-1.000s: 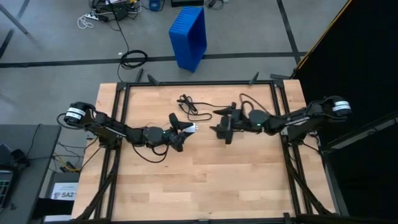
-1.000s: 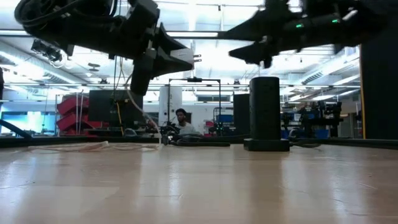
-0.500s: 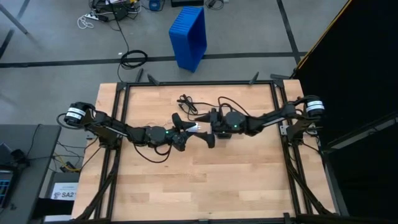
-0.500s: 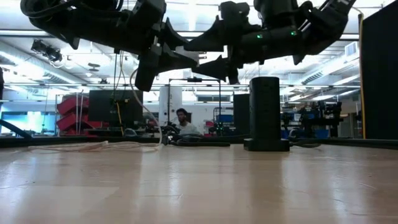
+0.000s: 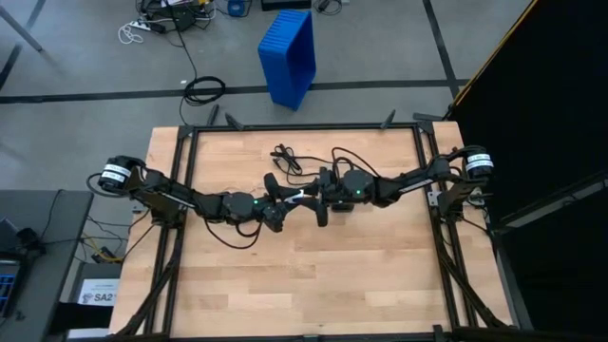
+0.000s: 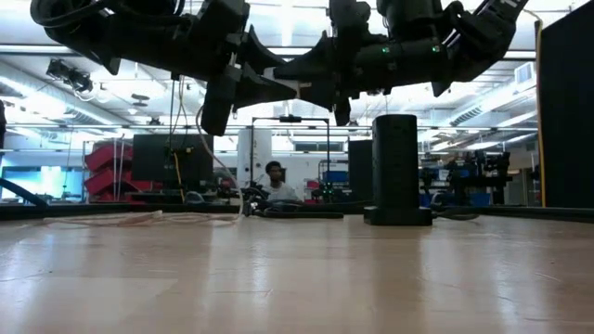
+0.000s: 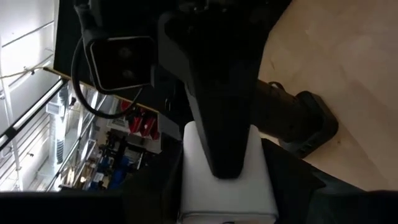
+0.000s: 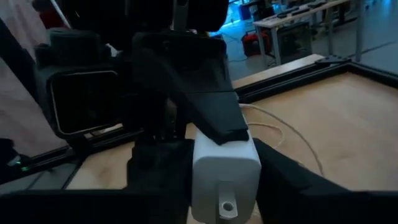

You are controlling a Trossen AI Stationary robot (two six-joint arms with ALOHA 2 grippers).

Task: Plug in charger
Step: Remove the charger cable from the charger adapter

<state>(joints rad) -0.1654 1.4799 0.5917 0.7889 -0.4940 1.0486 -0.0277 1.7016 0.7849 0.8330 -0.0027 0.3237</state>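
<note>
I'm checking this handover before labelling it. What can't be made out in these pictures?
- High view: the white charger is nearly covered by the left gripper and right gripper.
- Low view: the charger is hidden behind dark jaws.
- Wrist views: its prongs cannot be seen; jaws and picture edges hide its ends.
- Black tower: sockets too dark to tell.

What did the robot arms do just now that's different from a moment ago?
The right gripper swung in from the table's right side to the middle, met the left gripper, and closed its fingers around the white charger held there. The left gripper kept its hold on the charger all along. The black cable and the tall black power tower stayed put.
</note>
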